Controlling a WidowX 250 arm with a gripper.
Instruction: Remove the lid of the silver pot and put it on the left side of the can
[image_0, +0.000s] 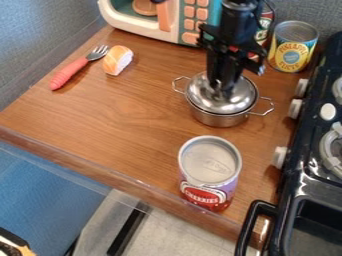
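One purple can (210, 162) near pot (219, 119), fork (75, 66), microwave (153, 31)

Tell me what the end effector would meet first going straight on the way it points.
Most likely the lid of the silver pot, near its middle, since the end effector points down onto it; whether they already touch is hard to tell.

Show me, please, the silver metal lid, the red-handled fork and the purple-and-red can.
Silver metal lid (224, 105): camera view, near side.
Red-handled fork (69, 74): camera view, handle.
Purple-and-red can (210, 159): camera view, flat top.
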